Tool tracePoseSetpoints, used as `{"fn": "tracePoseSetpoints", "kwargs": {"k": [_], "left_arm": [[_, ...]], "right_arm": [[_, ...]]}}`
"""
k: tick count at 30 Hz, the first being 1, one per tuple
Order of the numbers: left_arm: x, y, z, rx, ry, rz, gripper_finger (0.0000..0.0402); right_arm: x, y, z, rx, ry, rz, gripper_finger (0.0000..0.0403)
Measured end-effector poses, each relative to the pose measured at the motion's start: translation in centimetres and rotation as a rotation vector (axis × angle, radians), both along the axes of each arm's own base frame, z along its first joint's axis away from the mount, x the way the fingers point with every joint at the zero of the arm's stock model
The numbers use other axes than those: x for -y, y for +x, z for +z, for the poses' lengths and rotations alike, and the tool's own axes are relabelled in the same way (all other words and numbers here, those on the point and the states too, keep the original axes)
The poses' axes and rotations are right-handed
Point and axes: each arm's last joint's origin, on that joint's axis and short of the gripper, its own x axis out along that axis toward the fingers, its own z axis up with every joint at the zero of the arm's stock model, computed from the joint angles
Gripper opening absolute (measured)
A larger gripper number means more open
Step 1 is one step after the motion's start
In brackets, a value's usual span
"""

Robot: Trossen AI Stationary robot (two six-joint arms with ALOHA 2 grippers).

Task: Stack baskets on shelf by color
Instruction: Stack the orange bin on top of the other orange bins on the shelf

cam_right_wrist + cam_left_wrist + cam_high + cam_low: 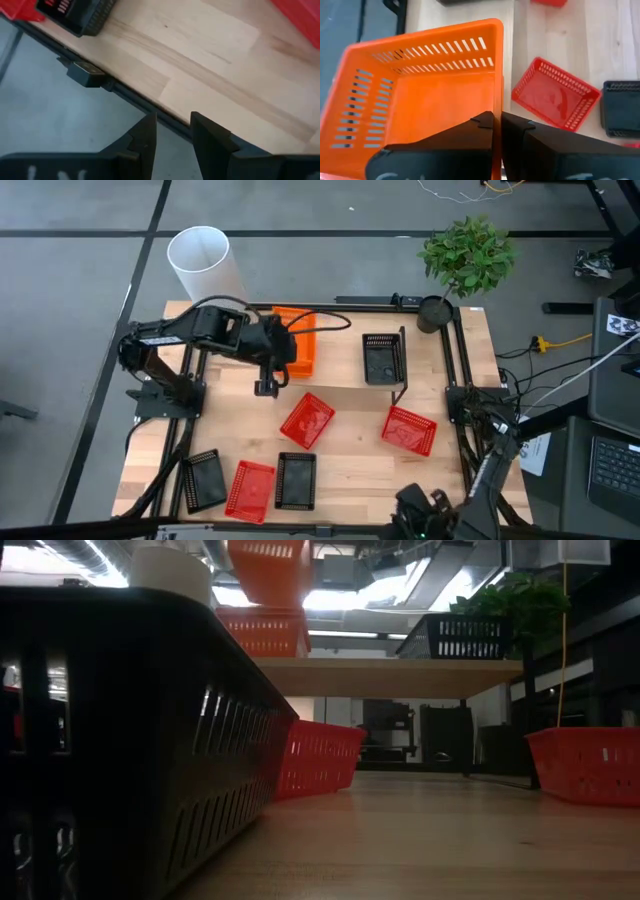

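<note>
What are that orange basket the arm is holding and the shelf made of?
The orange basket looks like moulded plastic: smooth, slightly glossy walls with even rows of slots. The left gripper is shut on its rim. The shelf seems to be light, matte wood, pale like the table, which shows grain; its legs look like thin black metal.

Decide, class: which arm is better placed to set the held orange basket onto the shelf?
Left. Its tool is shut on the orange basket, held above the shelf and the orange basket already there. The right tool waits open at the table's near edge.
</note>
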Motion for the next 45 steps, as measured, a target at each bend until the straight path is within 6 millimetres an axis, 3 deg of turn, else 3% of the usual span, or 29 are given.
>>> {"fn": "tracePoseSetpoints", "kwargs": {"k": [5, 7, 13, 16, 32, 39, 45], "left_arm": [[-0.7, -1.6, -1.3, 0.045, 0.004, 0.013, 0.0000], [-0.7, -1.7, -1.1, 0.139, -0.001, -0.012, 0.0000], [-0.9, -4.1, -2.6, 0.195, -0.029, -0.015, 0.0000], [-0.9, -3.3, -4.1, 0.224, -0.046, -0.024, 0.0000], [-1.0, -2.5, -7.1, 0.166, -0.007, -0.017, 0.0000], [-1.0, -2.5, -7.2, 0.172, 0.000, -0.017, 0.0001], [-1.2, -2.5, -7.2, 0.171, 0.050, 0.026, 0.0025]], "right_arm": [[-1.2, -2.1, -0.9, 0.015, 0.010, -0.070, 0.0119], [-1.5, -2.7, -1.3, 0.011, 0.004, -0.082, 0.0119], [-1.6, -2.8, -1.7, 0.001, -0.009, -0.072, 0.0119], [-1.5, -2.8, -1.7, 0.000, -0.012, -0.065, 0.0119], [-1.3, -2.4, -1.7, -0.001, -0.011, -0.070, 0.0119], [-1.3, -2.4, -1.7, -0.003, -0.012, -0.068, 0.0119], [-1.3, -2.4, -1.7, -0.003, -0.013, -0.066, 0.0119]]}}
